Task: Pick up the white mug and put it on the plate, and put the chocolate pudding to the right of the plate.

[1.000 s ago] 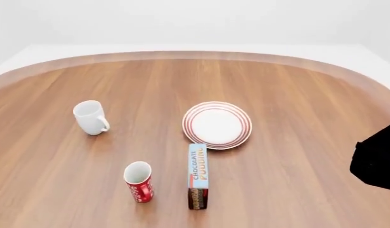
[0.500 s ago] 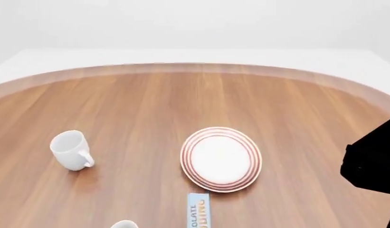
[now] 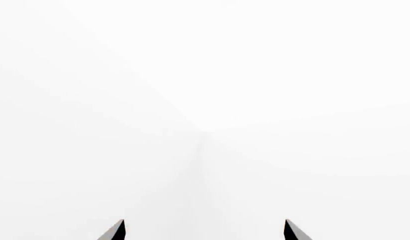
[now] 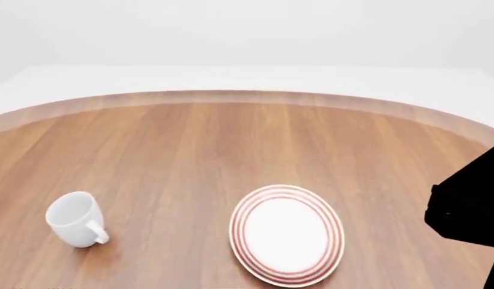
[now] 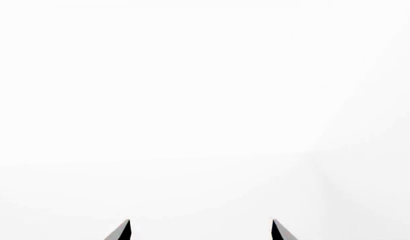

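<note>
White mug (image 4: 73, 218) upright near the left edge of the wooden bench (image 4: 191, 144), handle toward the near edge. Plate (image 4: 287, 235) flat by the near edge, well apart from the mug, nothing on it. Chocolate pudding out of view. Left end effector (image 3: 203, 231) spread, tips wide apart, facing blank white. Right end effector (image 5: 199, 231) likewise spread, gripping nothing.

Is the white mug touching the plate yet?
Apart. The head view shows bare table between the white mug and the plate.
</note>
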You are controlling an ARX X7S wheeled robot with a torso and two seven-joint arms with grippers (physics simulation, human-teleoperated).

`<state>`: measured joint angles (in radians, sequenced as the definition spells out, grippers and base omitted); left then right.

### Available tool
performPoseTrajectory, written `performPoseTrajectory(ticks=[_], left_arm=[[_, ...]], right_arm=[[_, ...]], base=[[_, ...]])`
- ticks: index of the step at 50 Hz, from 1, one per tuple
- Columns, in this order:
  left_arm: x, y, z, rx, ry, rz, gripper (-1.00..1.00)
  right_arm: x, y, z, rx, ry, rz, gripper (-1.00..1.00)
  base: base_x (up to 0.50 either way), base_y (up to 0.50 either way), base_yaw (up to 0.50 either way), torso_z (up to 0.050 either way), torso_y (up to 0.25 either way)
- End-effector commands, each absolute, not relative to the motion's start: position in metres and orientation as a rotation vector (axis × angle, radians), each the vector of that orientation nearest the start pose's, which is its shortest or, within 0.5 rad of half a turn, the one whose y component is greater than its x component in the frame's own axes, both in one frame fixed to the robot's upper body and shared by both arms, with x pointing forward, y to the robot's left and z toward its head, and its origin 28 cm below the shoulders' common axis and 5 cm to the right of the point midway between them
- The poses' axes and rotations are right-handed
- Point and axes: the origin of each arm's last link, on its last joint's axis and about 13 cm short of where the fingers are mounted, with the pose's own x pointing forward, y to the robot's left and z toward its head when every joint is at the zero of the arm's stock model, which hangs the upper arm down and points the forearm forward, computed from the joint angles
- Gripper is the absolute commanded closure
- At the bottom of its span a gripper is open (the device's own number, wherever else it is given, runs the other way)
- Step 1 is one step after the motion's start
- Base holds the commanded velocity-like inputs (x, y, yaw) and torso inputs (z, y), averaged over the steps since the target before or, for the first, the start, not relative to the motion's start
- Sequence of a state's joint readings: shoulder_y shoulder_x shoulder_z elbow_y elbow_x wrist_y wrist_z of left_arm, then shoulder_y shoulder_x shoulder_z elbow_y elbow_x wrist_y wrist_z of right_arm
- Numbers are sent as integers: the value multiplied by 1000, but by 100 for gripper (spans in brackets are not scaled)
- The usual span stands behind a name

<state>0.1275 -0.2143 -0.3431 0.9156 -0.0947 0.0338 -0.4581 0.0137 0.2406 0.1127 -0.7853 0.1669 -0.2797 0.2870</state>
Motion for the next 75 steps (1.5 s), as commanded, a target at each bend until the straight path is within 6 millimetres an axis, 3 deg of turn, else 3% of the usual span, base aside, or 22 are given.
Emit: performPoseTrajectory(ticks=[1,41,60,67,75], left_arm=[[135,274,191,93,-915,587,-100],[138,274,186,137,-860,601,-100],[139,273,185,118,-837,599,-100],[145,266,185,91,-707,578,-100],[164,248,183,38,-434,520,-100]], right_arm=[[163,-137,198,19,-1102,-194,-100],[163,-136,197,8,-1104,-198,-100],[164,-135,195,9,-1097,-193,-100],[165,-135,193,12,-1090,-190,-100],[165,-134,192,15,-1081,-183,-100]], base=[[500,12,0,0,0],[62,115,0,0,0],[0,0,0,1,-213],[0,0,0,0,0],[0,0,0,0,0]])
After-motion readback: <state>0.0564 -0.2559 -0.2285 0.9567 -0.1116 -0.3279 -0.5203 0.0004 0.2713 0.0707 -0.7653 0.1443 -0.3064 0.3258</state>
